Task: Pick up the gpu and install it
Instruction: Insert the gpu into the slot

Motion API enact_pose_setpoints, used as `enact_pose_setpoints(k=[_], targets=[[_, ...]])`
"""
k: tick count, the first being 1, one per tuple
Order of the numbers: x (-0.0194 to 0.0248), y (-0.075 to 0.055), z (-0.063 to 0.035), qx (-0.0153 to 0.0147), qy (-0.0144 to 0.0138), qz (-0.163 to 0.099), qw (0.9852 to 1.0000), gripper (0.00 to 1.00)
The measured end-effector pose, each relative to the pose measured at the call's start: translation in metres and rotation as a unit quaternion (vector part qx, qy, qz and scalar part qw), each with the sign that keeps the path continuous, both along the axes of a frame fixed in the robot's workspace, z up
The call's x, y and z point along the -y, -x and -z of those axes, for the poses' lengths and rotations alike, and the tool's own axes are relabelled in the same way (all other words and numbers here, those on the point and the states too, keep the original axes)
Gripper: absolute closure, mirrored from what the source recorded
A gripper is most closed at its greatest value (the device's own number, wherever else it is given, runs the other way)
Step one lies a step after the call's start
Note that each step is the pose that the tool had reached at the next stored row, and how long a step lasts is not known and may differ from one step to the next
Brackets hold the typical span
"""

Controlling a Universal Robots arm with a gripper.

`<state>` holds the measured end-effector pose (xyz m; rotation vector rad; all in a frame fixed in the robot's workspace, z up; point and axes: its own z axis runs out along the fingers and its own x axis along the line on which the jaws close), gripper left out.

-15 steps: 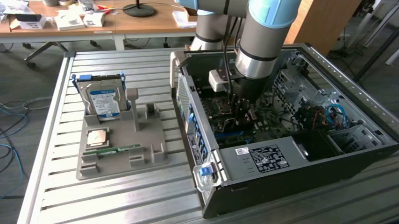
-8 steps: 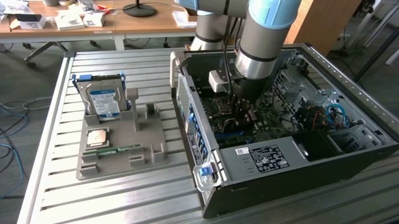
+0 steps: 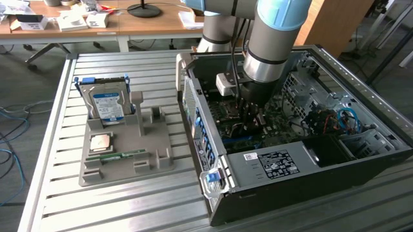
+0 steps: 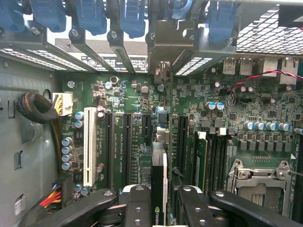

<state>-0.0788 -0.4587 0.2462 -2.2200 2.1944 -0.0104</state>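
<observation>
One gpu [image 4: 158, 172], gripped edge-on by our pincer [image 4: 161, 196].
We read an Nvidia logo [image 4: 156, 215] on it; the card sits between the jaws, motherboard [image 4: 137, 137] just beyond.

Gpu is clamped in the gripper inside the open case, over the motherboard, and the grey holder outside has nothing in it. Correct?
No, one slip: the grey holder holds the hard drive, standing, and a memory stick, as the exterior view shows. The rest stands: the gripper clamps the gpu over the motherboard inside the case.

Black fingers [image 4: 236, 206] (grey, blue-capped arm [image 3: 271, 38])
</observation>
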Motion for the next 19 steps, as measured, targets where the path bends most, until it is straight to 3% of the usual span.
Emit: enact_pose_setpoints(k=[11, 14, 15, 19], targets=[[0.0, 0.0, 0.0, 0.0, 0.0, 0.0, 1.0, 0.74], [0.0, 0.0, 0.0, 0.0, 0.0, 0.0, 1.0, 0.73], [0.0, 0.0, 0.0, 0.0, 0.0, 0.0, 1.0, 0.66], [0.0, 0.0, 0.0, 0.0, 0.0, 0.0, 1.0, 0.66]])
